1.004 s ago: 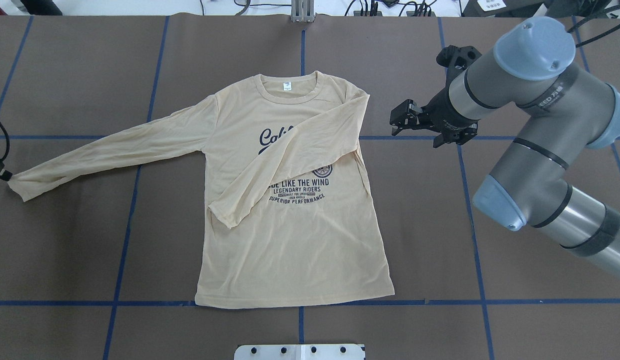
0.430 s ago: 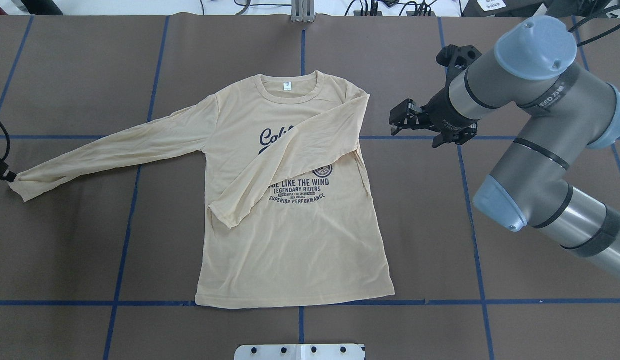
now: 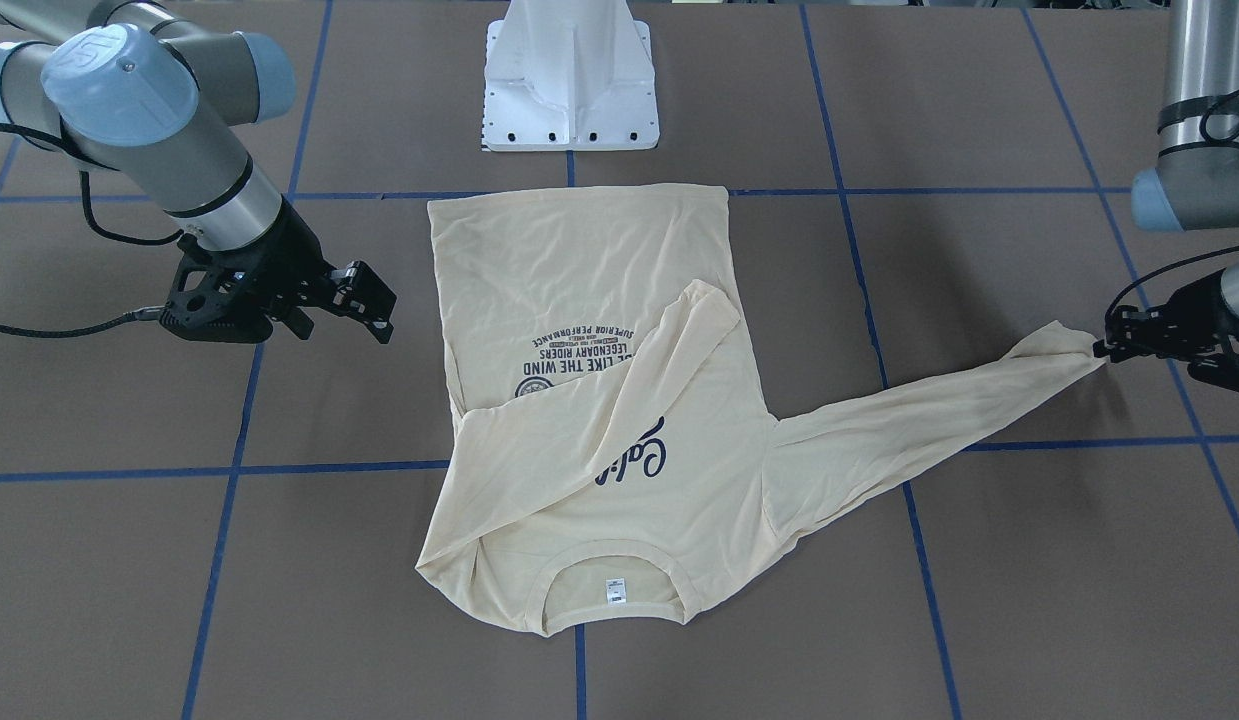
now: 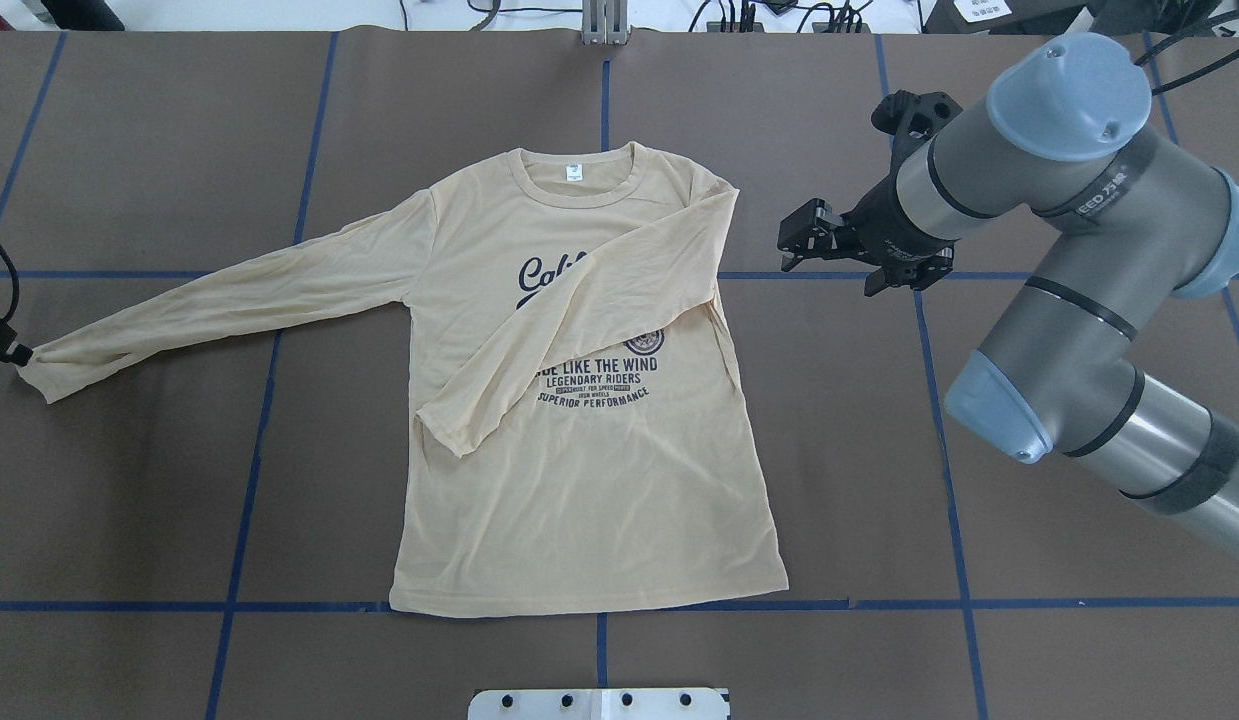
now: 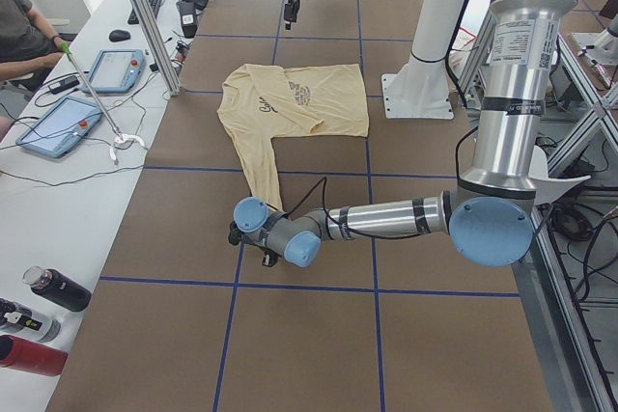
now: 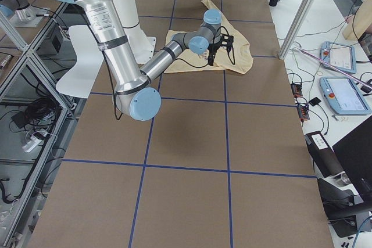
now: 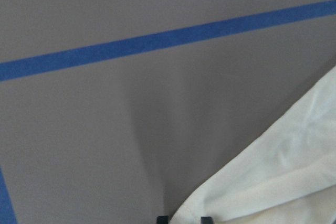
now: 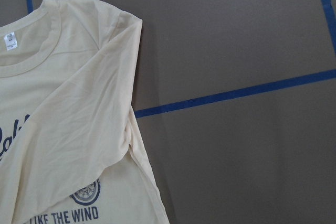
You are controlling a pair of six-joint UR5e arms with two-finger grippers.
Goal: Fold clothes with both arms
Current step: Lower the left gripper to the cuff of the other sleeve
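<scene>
The cream-yellow long-sleeved T-shirt (image 4: pixel 579 480) lies flat, print up, collar at the far side. One sleeve (image 4: pixel 579 320) is folded diagonally across the chest. The other sleeve (image 4: pixel 229 300) stretches out to the left edge of the overhead view. My left gripper (image 4: pixel 7 348) is part open at that sleeve's cuff (image 4: pixel 44 375); the front view (image 3: pixel 1104 347) shows it at the cuff tip low over the table. In the left wrist view the fingertips (image 7: pixel 163 219) flank the cloth (image 7: pixel 273 171). My right gripper (image 4: pixel 787 250) hovers open and empty beside the shirt's shoulder, apart from it (image 3: pixel 379 305).
The white pedestal base (image 3: pixel 571 80) stands just behind the shirt's hem. Blue tape lines (image 4: pixel 879 605) grid the brown table. Tablets (image 5: pixel 116 69) and bottles (image 5: pixel 58 288) lie on a side bench with an operator.
The left gripper has opened partway at the cuff. The right arm and the shirt have not moved.
</scene>
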